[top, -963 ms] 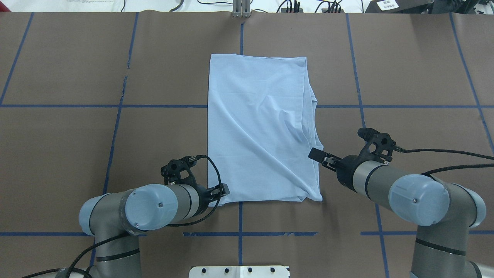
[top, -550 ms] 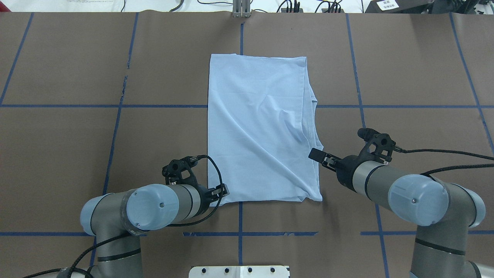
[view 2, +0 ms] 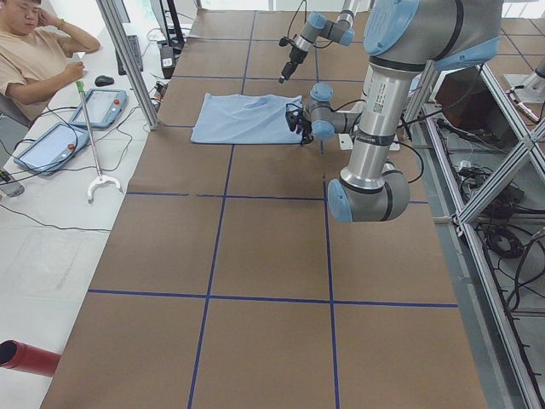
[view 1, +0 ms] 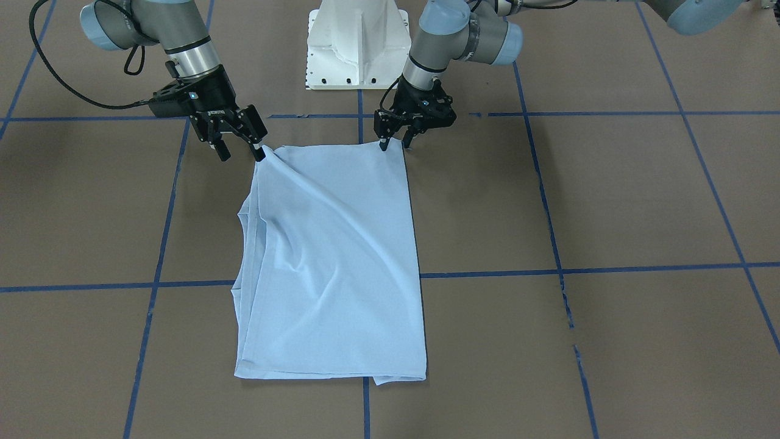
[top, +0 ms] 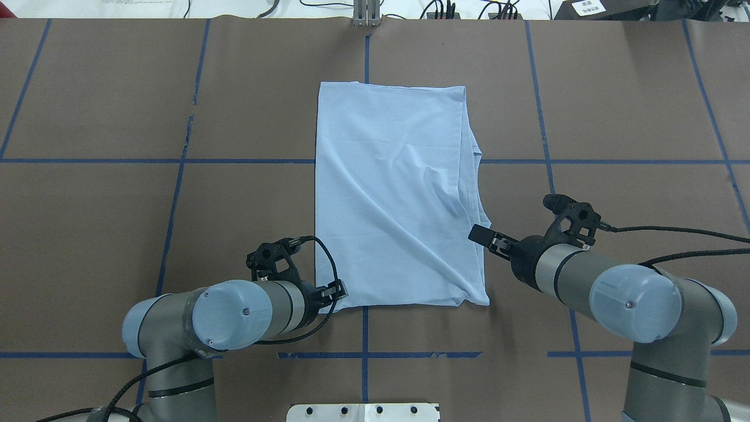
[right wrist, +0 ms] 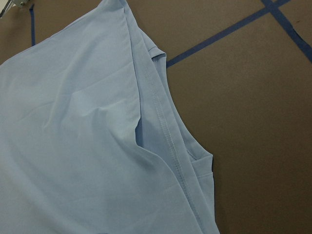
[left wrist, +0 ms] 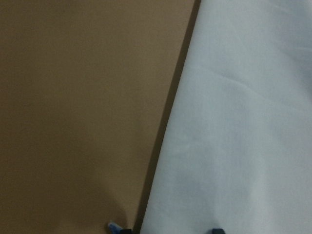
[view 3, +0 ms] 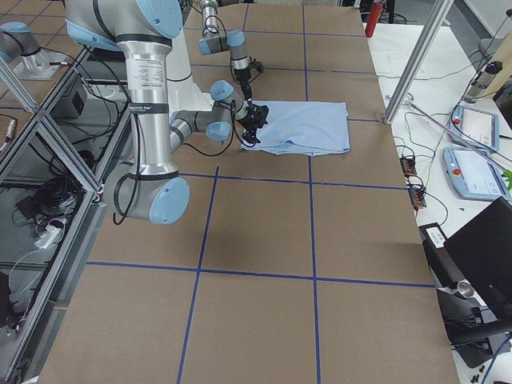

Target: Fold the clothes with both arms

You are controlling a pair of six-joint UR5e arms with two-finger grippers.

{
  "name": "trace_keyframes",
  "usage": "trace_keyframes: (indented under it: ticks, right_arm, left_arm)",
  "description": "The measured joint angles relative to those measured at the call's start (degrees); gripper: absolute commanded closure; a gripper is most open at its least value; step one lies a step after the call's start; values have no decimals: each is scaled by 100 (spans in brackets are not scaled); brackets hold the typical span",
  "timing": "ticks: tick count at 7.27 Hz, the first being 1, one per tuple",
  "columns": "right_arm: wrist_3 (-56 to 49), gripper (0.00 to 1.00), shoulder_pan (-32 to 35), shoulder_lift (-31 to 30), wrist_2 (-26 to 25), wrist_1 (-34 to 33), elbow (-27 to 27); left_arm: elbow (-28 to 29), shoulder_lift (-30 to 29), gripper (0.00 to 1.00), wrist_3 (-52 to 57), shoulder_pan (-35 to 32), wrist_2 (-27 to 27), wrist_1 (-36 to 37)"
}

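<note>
The clothes are one light blue T-shirt (top: 392,193) folded into a tall rectangle, lying flat in the middle of the table (top: 117,223). In the front-facing view the T-shirt (view 1: 329,256) shows layered edges on its left side. My left gripper (view 1: 394,146) is open and low at the shirt's near-left corner, with one finger on each side of the cloth edge. In the left wrist view the T-shirt (left wrist: 234,122) fills the right half. My right gripper (view 1: 241,151) is open and hovers over the shirt's right edge near the near-right corner. The right wrist view looks down on the T-shirt (right wrist: 73,146) and its stitched hem.
Blue tape lines (top: 176,193) cross the brown table cover. The white pedestal base (view 1: 356,42) stands at the robot's edge. Cables and plugs (top: 445,9) lie along the far edge. A seated person (view 2: 34,43) and tablets (view 2: 102,106) are beside the table.
My left gripper has closed slightly at the shirt's near-left corner. The right arm and the shirt have not moved.
</note>
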Motion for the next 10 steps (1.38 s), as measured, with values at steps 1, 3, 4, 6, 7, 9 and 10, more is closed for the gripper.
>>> trace_keyframes:
  ticks: [1,3,4,6,7,9,10]
  right_arm:
    - [0,4,0,0,0,0,-1]
    - [0,4,1,0,0,6,-7]
    - [0,4,0,0,0,8,-7]
    - [0,4,1,0,0,15,-8]
    - [0,4,0,0,0,17,-9]
    - [2,4,0,0,0,18,-19]
    - [4,4,0,0,0,18,-28]
  left_arm:
    - [0,-1,37,2,4,-2,-2]
    - [0,-4,39,6,3,-4,-6]
    - [0,-5,39,3,2,-4,-3]
    - [0,-6,39,4,6,-4,-6]
    - [0,-9,39,2,6,-3,-6]
    - [-2,-14,41,0,4,2,-1]
    - [-2,-15,69,0,3,1,-2]
